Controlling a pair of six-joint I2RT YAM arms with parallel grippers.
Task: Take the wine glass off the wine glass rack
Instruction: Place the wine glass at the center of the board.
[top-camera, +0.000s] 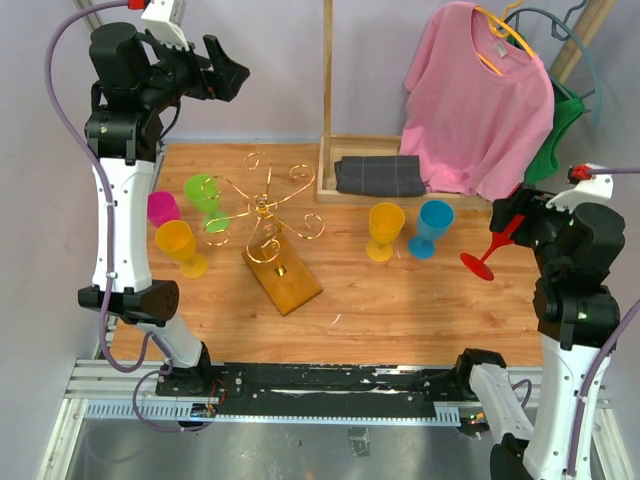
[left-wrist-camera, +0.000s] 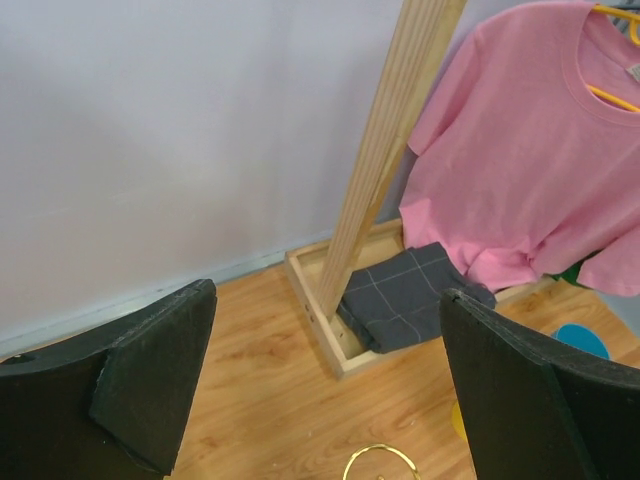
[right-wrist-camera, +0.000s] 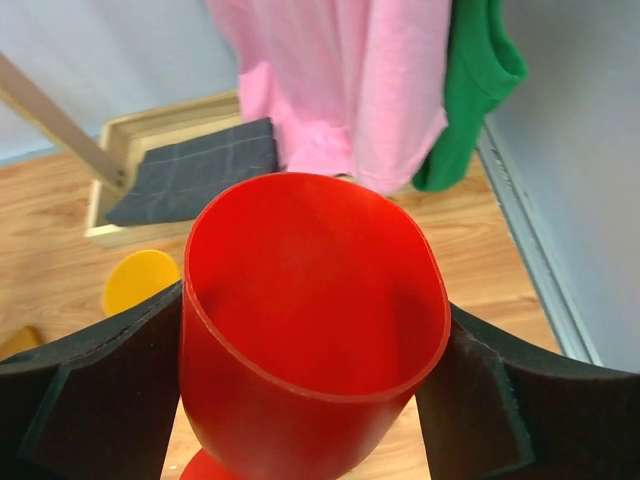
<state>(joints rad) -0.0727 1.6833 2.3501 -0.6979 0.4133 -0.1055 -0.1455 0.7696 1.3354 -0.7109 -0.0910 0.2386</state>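
The wine glass rack (top-camera: 270, 225) stood mid-table, with three glasses (top-camera: 180, 245) at its left and two glasses (top-camera: 408, 230) to its right. A folded cloth (top-camera: 378, 175) lay in the tray (top-camera: 327, 192) behind.

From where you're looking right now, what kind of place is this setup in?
Probably a robot test bench staged with household props: a wooden tabletop against a bare wall, a gold wine glass rack among coloured plastic glasses, and a pink T-shirt on a hanger.
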